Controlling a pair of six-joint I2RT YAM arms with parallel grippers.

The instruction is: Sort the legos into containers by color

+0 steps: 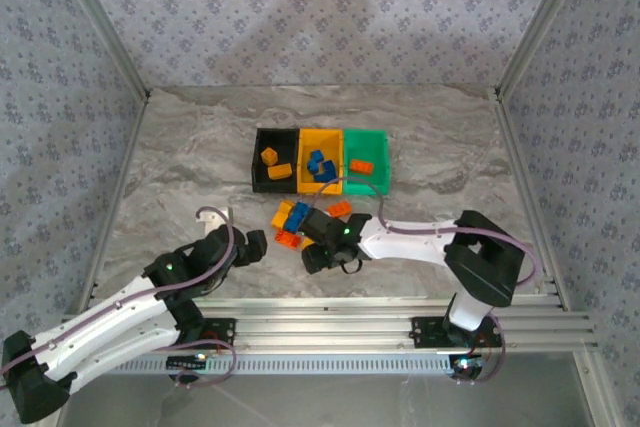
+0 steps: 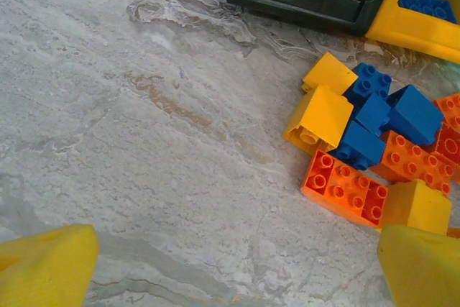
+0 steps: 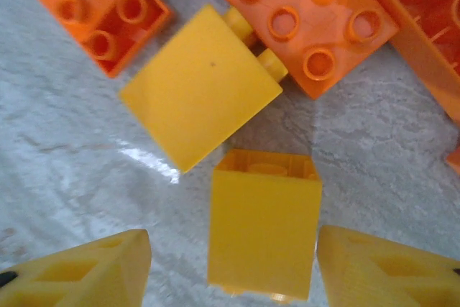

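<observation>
Fingers, right arm: the right gripper point(image 3: 233, 241) stands spread, one yellow finger on each side of a small yellow-orange plastic brick point(image 3: 262, 228). A strip of table shows on one side; on the other the finger is just beside the brick, and I cannot tell whether it touches.
Brick between them: it lies on the marbled grey table point(image 3: 72, 141), its long side running along the fingers, so its narrow width faces the pads.
Neighbours: a second yellow-orange brick point(image 3: 201, 88) sits tilted just beyond it, with red-orange studded bricks point(image 3: 302, 19) behind.
Nearer arm: the right one, astride the brick; closing looks to need little re-aiming.
Left gripper point(image 2: 233, 267): spread wide over bare table, holding nothing; the loose pile point(image 2: 366, 141) lies ahead and to its right.
Black plastic bin point(image 1: 258, 162): two yellow-orange bricks inside.
Yellow-orange bin point(image 1: 304, 137): blue bricks.
Green bin point(image 1: 365, 134): one red-orange brick.
Likely destination: the black bin, beyond the pile at the row's left end.
</observation>
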